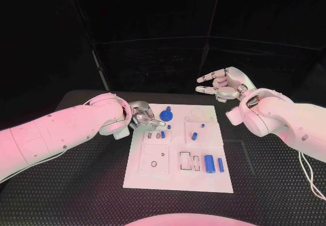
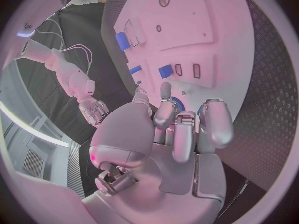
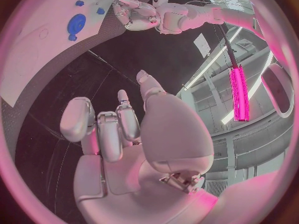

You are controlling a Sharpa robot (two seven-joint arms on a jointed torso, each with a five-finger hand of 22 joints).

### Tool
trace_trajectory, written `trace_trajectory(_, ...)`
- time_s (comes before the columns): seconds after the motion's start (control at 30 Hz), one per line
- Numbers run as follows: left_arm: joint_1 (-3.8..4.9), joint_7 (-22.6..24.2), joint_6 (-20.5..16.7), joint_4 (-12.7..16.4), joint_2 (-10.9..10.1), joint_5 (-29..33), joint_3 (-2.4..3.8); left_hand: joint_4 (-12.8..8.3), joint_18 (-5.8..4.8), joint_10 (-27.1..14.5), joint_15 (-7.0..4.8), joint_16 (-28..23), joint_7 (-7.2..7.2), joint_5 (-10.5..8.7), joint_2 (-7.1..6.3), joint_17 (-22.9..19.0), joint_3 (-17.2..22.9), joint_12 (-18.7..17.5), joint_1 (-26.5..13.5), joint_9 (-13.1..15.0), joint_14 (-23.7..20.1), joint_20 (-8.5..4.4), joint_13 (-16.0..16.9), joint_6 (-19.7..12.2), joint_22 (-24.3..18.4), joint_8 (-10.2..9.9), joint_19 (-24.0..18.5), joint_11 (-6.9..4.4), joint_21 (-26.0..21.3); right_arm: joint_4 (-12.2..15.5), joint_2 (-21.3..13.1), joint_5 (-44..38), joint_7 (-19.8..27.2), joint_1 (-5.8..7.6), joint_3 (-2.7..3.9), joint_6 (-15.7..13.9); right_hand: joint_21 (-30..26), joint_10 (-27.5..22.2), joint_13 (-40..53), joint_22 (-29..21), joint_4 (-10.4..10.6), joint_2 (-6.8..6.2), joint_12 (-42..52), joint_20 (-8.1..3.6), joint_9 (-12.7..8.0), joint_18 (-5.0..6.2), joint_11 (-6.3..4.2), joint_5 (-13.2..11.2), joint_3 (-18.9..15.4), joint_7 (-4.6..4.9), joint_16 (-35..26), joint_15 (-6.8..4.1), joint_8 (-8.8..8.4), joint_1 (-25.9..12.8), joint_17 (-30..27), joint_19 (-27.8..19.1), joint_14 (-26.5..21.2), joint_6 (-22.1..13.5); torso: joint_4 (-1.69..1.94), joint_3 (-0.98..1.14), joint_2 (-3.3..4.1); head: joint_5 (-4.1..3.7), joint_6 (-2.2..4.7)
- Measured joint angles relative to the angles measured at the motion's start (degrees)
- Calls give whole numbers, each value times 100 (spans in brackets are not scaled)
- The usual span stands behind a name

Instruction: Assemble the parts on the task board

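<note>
**Assembly status: early stage, most parts loose**

The board [image 1: 178,181] is lying in the centre of the head view, running from mid-frame toward the lower edge. Most of the blue parts are resting loose on its surface rather than sitting in a finished assembly, as far as can be judged.

- A round gear [image 1: 167,114] is lying near the board's upper left corner; whether it is seated on a shaft cannot be told.
- A small peg [image 1: 193,136] is standing or lying right of centre, with smaller blue pieces close by that are too small to identify.
- A large cylinder [image 1: 210,163] and a slimmer pin [image 1: 220,164] are lying side by side at the lower right, just beside an open rectangular slot [image 1: 185,161].
- The square plate [image 1: 155,157] at the lower left is showing unfilled holes.

The left hand [image 1: 142,117] is hovering at the board's upper left edge, near the gear. Its fingers are curling in narrowly in the left wrist view, and nothing is visible between them; contact with the board cannot be confirmed.

The right hand [image 1: 223,84] is hanging above the table beyond the board's upper right corner, well apart from every part, fingers spread and holding nothing.

Judgement: insertion work is largely remaining. The slot, the holes and the loose cylinders are indicating several steps not yet done.
</note>
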Motion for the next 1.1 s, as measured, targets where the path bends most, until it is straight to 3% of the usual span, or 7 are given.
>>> trace_trajectory(0.27, 214, -399, 175, -441, 495, -383, -247, 31, 1, 40, -18, 0, -20, 0, 13, -1, -210, 112, -190, 242, 19, -21, 156, -32, 185, 117, 20, -40, 104, -98, 48, -29, -183, 3, 1, -27, -26, 0, 0, -53, 36, 31, 0, -20, -18, 0, 0, 198, -116, 0, -26, -22, 0, -31, 0, -19, -22, 0, 8, 20, -32, 25, -20)
trace_trajectory(0.5, 313, -539, 297, -724, 789, -486, -386, 16, 1, 60, -18, 0, -20, 0, 29, -1, -270, 142, -239, 319, 19, -38, 209, -74, 250, 140, 37, -20, 143, -176, 86, -95, -345, 4, 0, -69, -48, 0, 0, -72, 52, 29, 0, -20, -18, 0, 0, 233, -131, 0, -26, -21, 20, -33, -1, -19, -22, 0, 7, 24, -33, 25, -31)
trace_trajectory(0.83, 355, -628, 511, -962, 1072, -492, -499, 1, 1, 60, -18, 0, -20, 0, 29, -1, -285, 142, -239, 403, 19, -19, 235, -115, 283, 164, 58, -20, 166, -237, 124, -145, -482, 4, -1, -91, -48, 1, -5, -107, 55, 29, -28, -20, -19, 0, 0, 372, -166, 0, -26, -21, 54, -77, -1, -19, -22, 0, 9, 25, -22, 57, -54)
trace_trajectory(1.1, 363, -669, 739, -1050, 1151, -492, -522, 1, 2, 59, -18, 0, -20, 0, 75, -2, -285, 142, -193, 454, 18, -19, 234, -155, 283, 186, 58, -19, 166, -257, 128, -167, -538, 4, -1, -94, -48, 1, -5, -106, 55, 29, -29, -19, -23, 0, 1, 397, -166, 0, -26, -21, 54, -77, -1, -19, -22, -1, 9, 24, -15, 42, -89)
